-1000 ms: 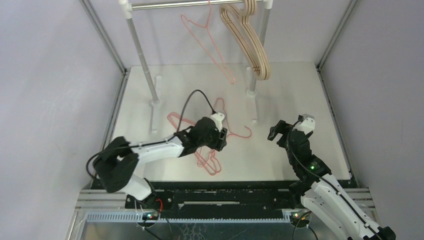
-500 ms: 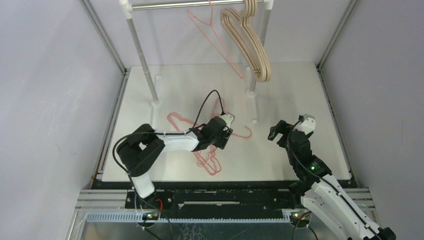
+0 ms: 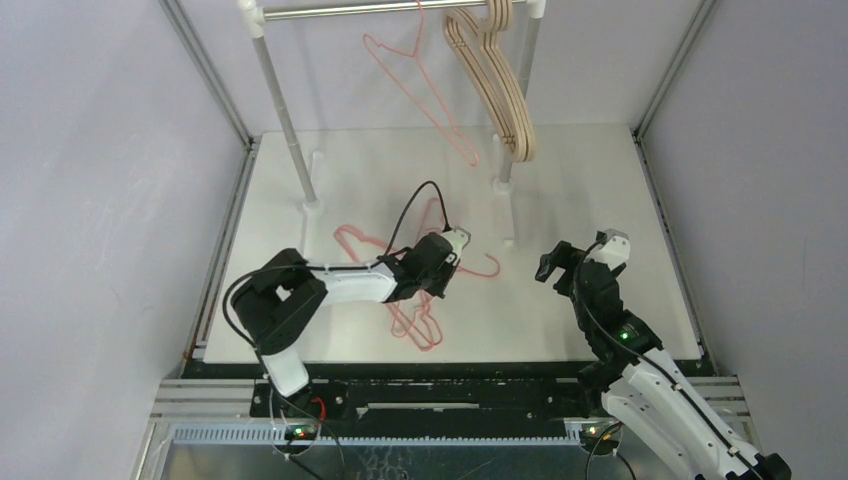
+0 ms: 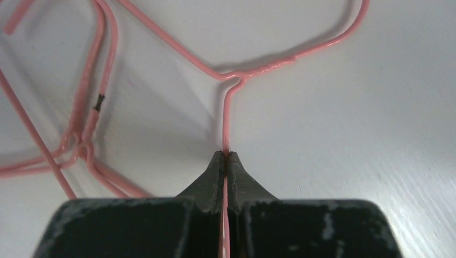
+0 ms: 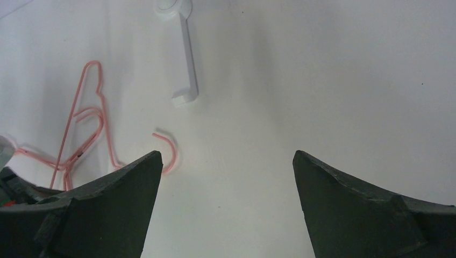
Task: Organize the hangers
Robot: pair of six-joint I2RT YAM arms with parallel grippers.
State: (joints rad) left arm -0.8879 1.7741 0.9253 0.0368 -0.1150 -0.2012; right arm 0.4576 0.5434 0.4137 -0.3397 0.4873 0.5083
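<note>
Several thin pink wire hangers (image 3: 400, 295) lie tangled on the white table. My left gripper (image 3: 449, 268) is low over them and shut on one wire. In the left wrist view the pink wire (image 4: 228, 115) runs straight out from between the closed jaws of that gripper (image 4: 226, 155). Another pink wire hanger (image 3: 425, 90) hangs from the rail beside several beige wooden hangers (image 3: 498, 85). My right gripper (image 3: 560, 262) hovers open to the right of the pile. The right wrist view shows this gripper (image 5: 226, 158) holding nothing, with a pink hook (image 5: 170, 148) past its left finger.
The silver rail (image 3: 340, 10) spans the back on two slanted posts (image 3: 285, 110) with white feet (image 5: 185, 54) resting on the table. Grey walls and metal frame bars close in both sides. A black cable loops above the left wrist.
My left gripper has shut on the pink wire after the left arm came down a little. The hanging pink hanger has swung on the rail. The right arm has not moved.
</note>
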